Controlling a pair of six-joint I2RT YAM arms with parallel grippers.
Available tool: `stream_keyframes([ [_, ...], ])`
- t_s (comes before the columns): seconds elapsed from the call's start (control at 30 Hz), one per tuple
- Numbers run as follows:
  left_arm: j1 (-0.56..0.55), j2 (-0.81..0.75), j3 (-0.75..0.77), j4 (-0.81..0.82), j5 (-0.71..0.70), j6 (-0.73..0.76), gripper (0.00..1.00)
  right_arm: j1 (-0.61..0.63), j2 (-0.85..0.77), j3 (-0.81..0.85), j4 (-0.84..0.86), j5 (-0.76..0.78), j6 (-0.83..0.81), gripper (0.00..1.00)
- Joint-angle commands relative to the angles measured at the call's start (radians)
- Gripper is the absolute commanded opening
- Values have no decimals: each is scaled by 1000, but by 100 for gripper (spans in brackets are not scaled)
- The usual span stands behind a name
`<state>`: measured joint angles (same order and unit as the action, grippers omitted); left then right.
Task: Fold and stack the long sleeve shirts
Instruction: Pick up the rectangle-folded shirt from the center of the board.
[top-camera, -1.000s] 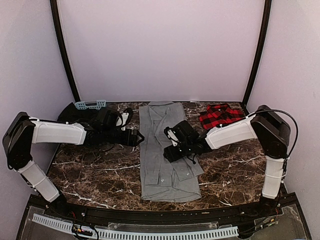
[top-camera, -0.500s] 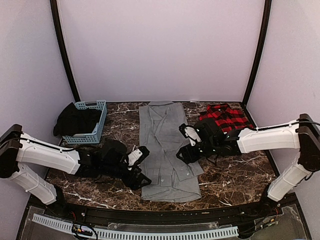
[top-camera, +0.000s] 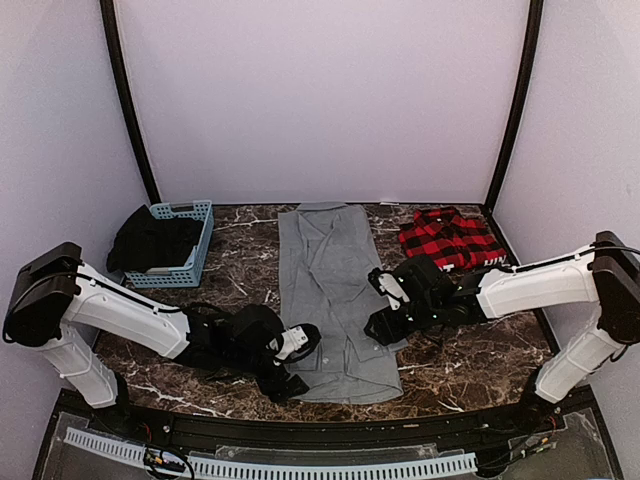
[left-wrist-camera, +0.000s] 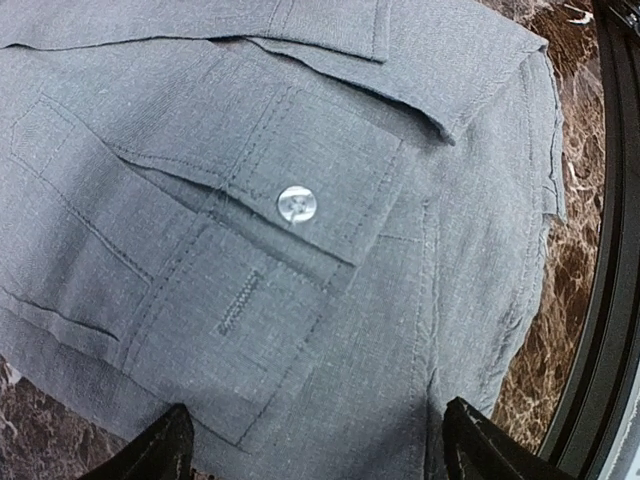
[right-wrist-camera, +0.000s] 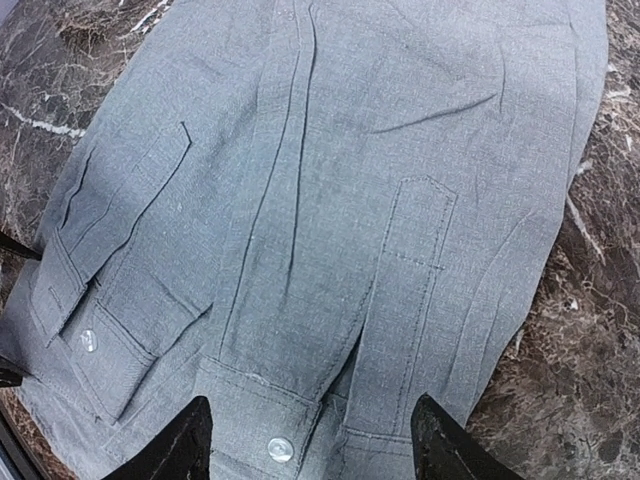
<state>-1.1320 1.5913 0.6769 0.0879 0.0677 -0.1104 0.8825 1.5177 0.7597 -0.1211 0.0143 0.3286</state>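
Both arms have swung in toward the near end of the grey shirt (top-camera: 325, 270). The left one has come in low from the table's left side, and the right one has slid down the shirt's right edge.

The marble table (top-camera: 470, 350) carries everything. The grey shirt lies flat down its middle, collar at the far end and hem near the arms, with a sleeve folded over its near half. The plaid shirt (top-camera: 450, 238) sits bunched at the far right, apart from the grey one. A blue basket (top-camera: 180, 209) stands at the far left with dark cloth (top-camera: 150, 242) heaped in and beside it.

The left gripper (left-wrist-camera: 318, 425) is at the grey shirt's near-left corner, fingers spread wide over a buttoned cuff, holding nothing. The right gripper (right-wrist-camera: 312, 410) is at the shirt's right edge, over the folded sleeve. Its fingers are also apart and grip nothing.

A pale button (left-wrist-camera: 296, 203) shows on the cuff in the left wrist view, and the right wrist view shows another (right-wrist-camera: 272, 447) at the sleeve's end.
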Motion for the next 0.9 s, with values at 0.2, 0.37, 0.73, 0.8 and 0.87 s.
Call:
stream_keyframes([
  [0.2,-63,70,10,-68,-39,1,57,-1,-76,-51,-22,-8,34,64],
  [0.37,-81,68,9,-83,-94,-2,32,19,-168,-85,-54,-10,44,64],
  [0.73,-79,28,73,-163,-28,6,0,122,-268,-111,-156,32,76,63],
  [0.8,-75,16,95,-204,-3,11,0,154,-282,-126,-149,28,82,64],
  [0.87,-70,13,121,-257,9,17,0,186,-299,-143,-137,22,85,64],
])
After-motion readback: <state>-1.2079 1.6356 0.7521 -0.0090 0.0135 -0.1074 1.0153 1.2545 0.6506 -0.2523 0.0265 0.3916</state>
